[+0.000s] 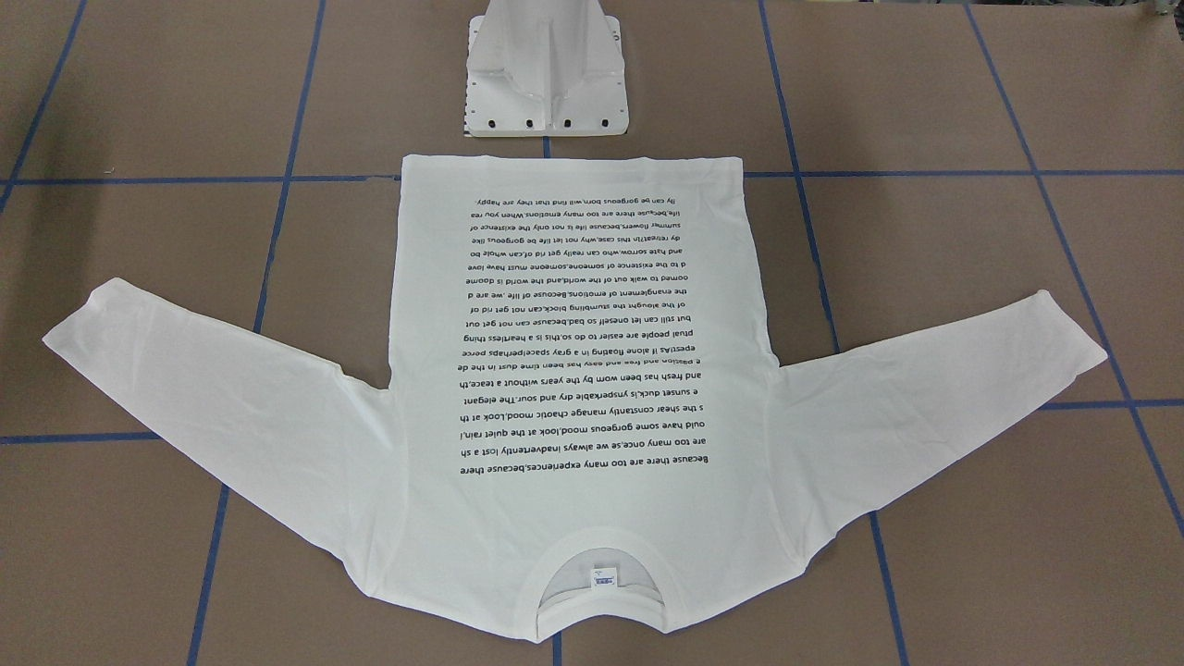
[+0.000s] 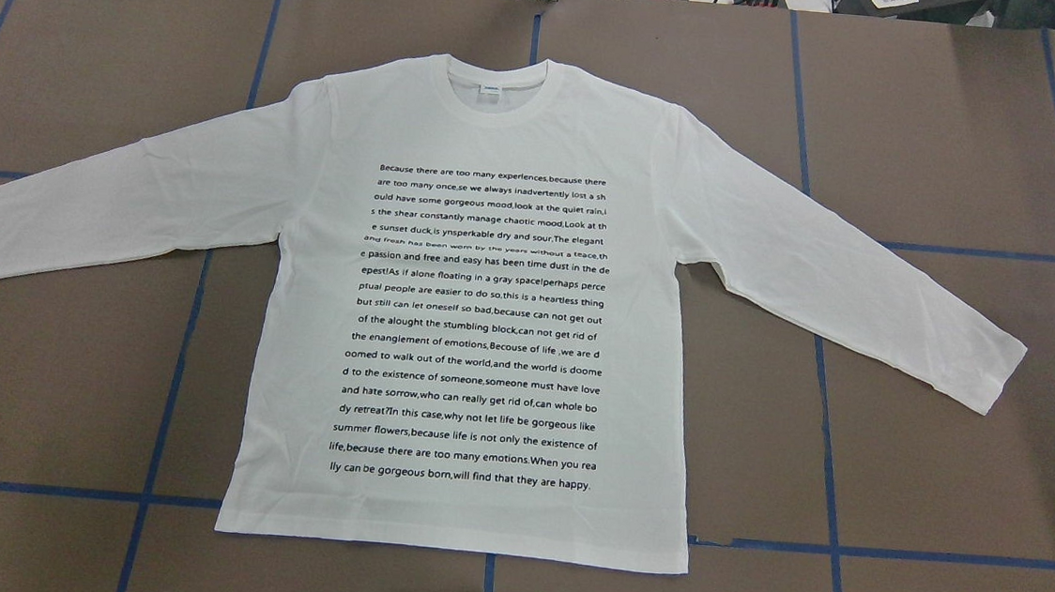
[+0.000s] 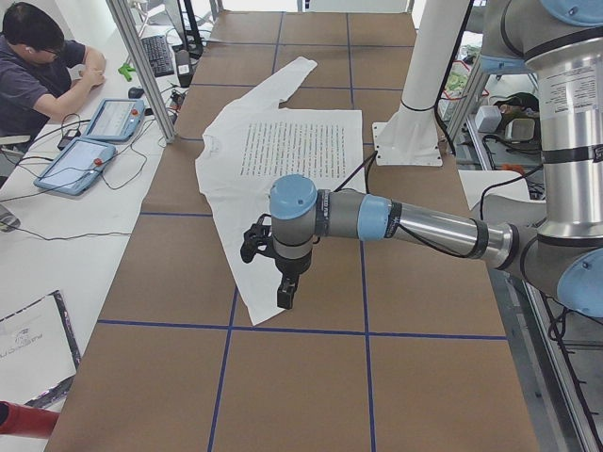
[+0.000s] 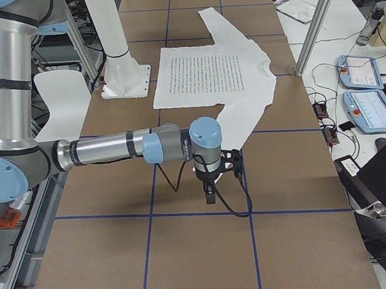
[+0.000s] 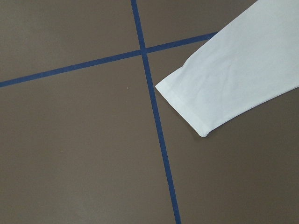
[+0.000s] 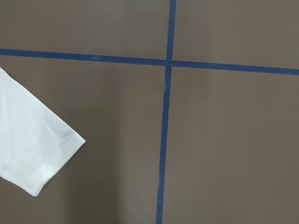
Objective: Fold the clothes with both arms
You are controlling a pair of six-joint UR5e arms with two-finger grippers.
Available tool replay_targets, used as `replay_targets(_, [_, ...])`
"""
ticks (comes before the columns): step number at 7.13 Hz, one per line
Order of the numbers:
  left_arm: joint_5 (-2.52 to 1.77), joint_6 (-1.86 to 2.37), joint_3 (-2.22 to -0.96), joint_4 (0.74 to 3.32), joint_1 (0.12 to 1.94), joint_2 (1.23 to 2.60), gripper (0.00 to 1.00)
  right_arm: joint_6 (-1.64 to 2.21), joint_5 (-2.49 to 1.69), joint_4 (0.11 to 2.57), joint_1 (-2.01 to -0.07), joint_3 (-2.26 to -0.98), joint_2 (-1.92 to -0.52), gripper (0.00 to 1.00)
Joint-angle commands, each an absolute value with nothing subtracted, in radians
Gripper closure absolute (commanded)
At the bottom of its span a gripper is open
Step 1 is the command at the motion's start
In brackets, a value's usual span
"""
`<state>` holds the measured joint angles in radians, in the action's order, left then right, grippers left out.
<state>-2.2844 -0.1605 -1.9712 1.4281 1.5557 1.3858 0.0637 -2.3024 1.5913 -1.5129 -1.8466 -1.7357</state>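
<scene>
The white long-sleeved T-shirt [image 2: 478, 330] lies flat on the counter [image 2: 948, 461], black text block facing up. Both sleeves are spread outward and the collar [image 2: 497, 115] points away from the robot. The grey left arm [image 3: 415, 221] and right arm [image 4: 111, 151] each extend level above one sleeve cuff.

Overhead, front: opposite sides, steeply down, sharing the T-shirt [image 2: 503, 125]. Sides: along my desk [image 3: 301, 395] from either end. My wrists: close, looking down.

One shirt [image 2: 478, 330] lies on the table [image 2: 948, 461]. There are two robot arms: the left arm [image 3: 433, 226] and the right arm [image 4: 105, 151]. One white pedestal [image 1: 546, 92] stands at the table's robot-side edge. There is one person [image 3: 38, 75]. Two tablets: one tablet [image 3: 115, 118], then a second tablet [image 3: 75, 162].
</scene>
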Motion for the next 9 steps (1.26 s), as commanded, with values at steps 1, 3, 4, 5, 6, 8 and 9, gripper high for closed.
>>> replay_targets(1, [-2.287, -0.158, -1.973, 1.433, 1.555, 1.385, 0.00, 0.256, -2.306, 1.477, -1.426, -1.839, -1.735, 0.00])
replay_targets(3, [-2.289, -0.158, -1.973, 1.431, 1.555, 1.385, 0.00, 0.595, -2.290, 1.268, -1.253, -1.835, -1.736, 0.00])
replay_targets(4, [-2.289, -0.158, -1.973, 1.431, 1.555, 1.385, 0.00, 0.761, -2.242, 1.135, -1.159, -1.835, -1.759, 0.00])
replay_targets(5, [-2.289, -0.158, -1.971, 1.431, 1.555, 1.385, 0.00, 0.963, -2.138, 0.992, -1.034, -1.833, -1.773, 0.00])
replay_targets(6, [-2.289, -0.158, -1.971, 1.431, 1.555, 1.385, 0.00, 1.089, -2.047, 0.907, -0.922, -1.832, -1.792, 0.00])
replay_targets(8, [-2.289, -0.160, -1.970, 1.430, 1.555, 1.385, 0.00, 1.199, -2.008, 0.833, -0.855, -1.800, -1.810, 0.03])
replay_targets(9, [-2.289, -0.160, -1.971, 1.428, 1.555, 1.384, 0.00, 1.201, -2.008, 0.803, -0.854, -1.757, -1.812, 0.09])
